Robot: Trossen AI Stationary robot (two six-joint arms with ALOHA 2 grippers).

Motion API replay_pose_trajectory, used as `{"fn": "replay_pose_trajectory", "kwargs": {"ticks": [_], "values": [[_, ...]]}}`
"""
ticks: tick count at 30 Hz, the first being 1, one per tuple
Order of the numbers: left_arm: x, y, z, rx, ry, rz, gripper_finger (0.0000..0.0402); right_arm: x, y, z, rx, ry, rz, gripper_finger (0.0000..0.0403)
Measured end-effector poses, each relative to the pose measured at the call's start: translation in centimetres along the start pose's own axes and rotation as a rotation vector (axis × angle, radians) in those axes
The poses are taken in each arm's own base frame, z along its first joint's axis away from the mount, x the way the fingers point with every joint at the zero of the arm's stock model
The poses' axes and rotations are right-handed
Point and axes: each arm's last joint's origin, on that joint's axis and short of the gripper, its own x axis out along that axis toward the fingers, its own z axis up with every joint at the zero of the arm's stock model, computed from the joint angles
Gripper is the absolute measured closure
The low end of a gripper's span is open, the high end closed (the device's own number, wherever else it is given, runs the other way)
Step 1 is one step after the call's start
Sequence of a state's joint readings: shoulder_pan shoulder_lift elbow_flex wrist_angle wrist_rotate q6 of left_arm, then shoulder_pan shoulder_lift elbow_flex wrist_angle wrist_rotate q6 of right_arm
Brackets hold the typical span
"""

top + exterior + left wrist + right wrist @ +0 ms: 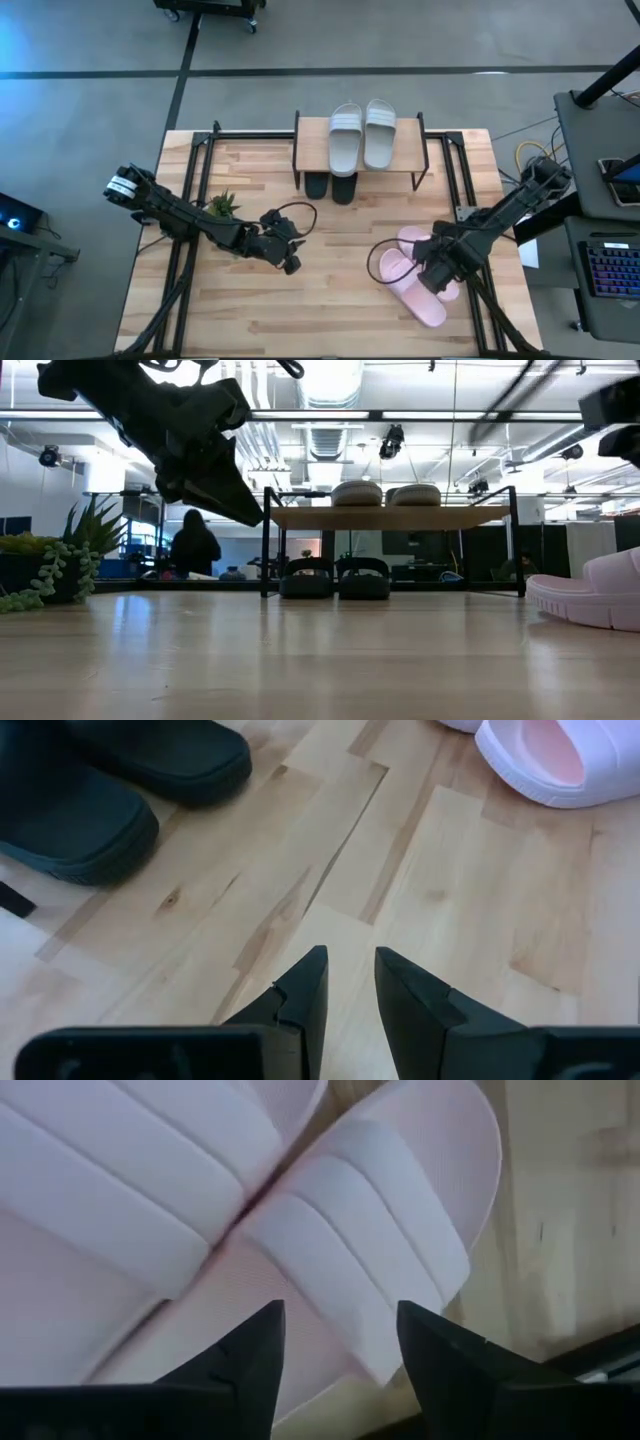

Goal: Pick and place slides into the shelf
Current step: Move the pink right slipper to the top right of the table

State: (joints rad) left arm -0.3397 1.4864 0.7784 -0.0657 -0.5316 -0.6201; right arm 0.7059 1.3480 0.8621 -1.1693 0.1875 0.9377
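The shelf (pixel 312 150) stands at the table's far middle. Two grey slides (pixel 346 138) (pixel 380 132) lie side by side on its top board. Two black slides (pixel 344 188) stand under it, heels toward the near edge; they also show in the low view (pixel 335 578). Two pink slides (pixel 410 248) (pixel 424 305) lie on the table at the near right, close against each other. My right gripper (pixel 340 1308) is open just above them, its fingers on either side of one slide's strap (pixel 350 1250). My left gripper (pixel 350 955) is narrowly open and empty, above the bare table left of centre (pixel 290 262).
A small potted plant (pixel 222 205) stands on the table's left part, beside my left arm. Black metal frames (pixel 190 180) run along both sides of the table. Bare wood lies between the two grippers and in front of the shelf. A person shows in the room far behind (pixel 195 545).
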Motion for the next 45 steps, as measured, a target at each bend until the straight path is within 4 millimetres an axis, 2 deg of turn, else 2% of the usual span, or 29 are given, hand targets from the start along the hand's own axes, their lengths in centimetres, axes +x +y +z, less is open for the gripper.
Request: {"fn": "replay_pose_trajectory", "kwargs": {"ticks": [5,9,13,17,22,27,35,41,45], "values": [[0.0,0.0,0.0,0.001,0.002,0.002,0.033,1.5,0.4,0.0,-0.089,0.03,-0.069,0.0219],[0.0,0.0,0.0,0.001,0.002,0.004,0.033,2.2,0.6,0.4,-0.161,-0.025,-0.172,0.0223],[0.0,0.0,0.0,0.001,0.002,0.004,0.033,3.0,0.6,1.1,-0.167,-0.033,-0.238,0.0241],[0.0,0.0,0.0,0.0,0.002,0.004,0.033,4.0,0.7,1.7,-0.148,-0.033,-0.257,0.0287],[0.0,0.0,0.0,-0.006,0.001,0.004,0.033,5.1,0.2,3.1,-0.07,-0.075,-0.308,0.0372],[0.0,0.0,0.0,-0.045,0.001,0.005,0.033,5.3,-1.6,4.6,0.056,-0.153,-0.406,0.0388],[0.0,0.0,0.0,-0.054,0.001,0.004,0.033,5.3,-6.1,6.7,0.352,-0.174,-0.499,0.0389],[0.0,0.0,0.0,-0.053,0.001,0.004,0.033,6.5,-9.1,7.4,0.404,-0.13,-0.577,0.039],[0.0,0.0,0.0,-0.053,0.001,0.004,0.033,6.9,-10.1,7.8,0.381,-0.107,-0.583,0.039]]}}
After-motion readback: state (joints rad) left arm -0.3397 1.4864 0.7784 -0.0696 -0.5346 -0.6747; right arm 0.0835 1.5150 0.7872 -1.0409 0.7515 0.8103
